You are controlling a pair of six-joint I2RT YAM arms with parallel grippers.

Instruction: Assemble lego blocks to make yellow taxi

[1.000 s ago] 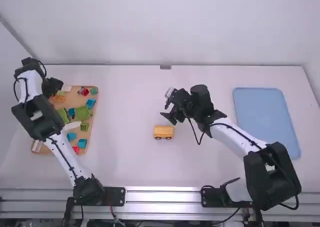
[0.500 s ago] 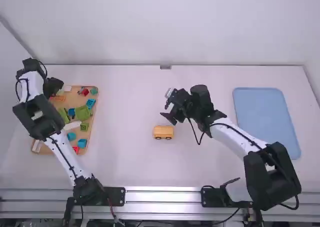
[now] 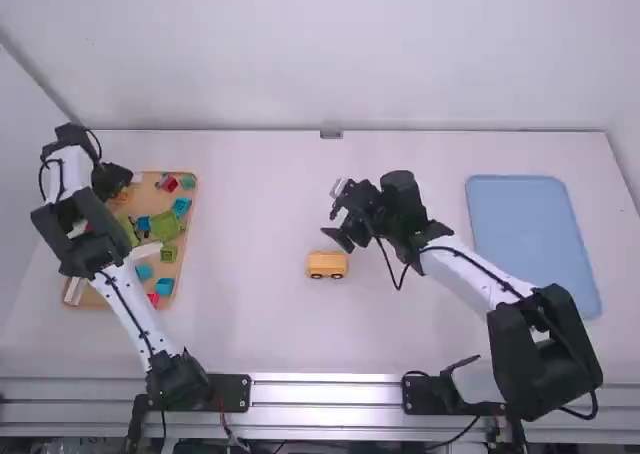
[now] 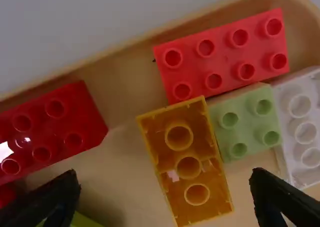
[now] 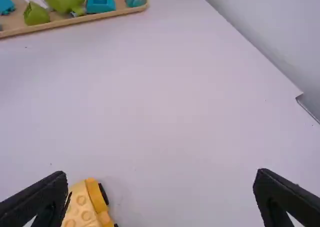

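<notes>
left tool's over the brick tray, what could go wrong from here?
The yellow-orange brick lies hollow side up, so it may need flipping before stacking. The light green brick sits right against it, so the open left tool could clip or drag that one too.

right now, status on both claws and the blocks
Left claw open over upturned orange-yellow block. Right claw open near yellow car. Green block against the upturned one.
</notes>
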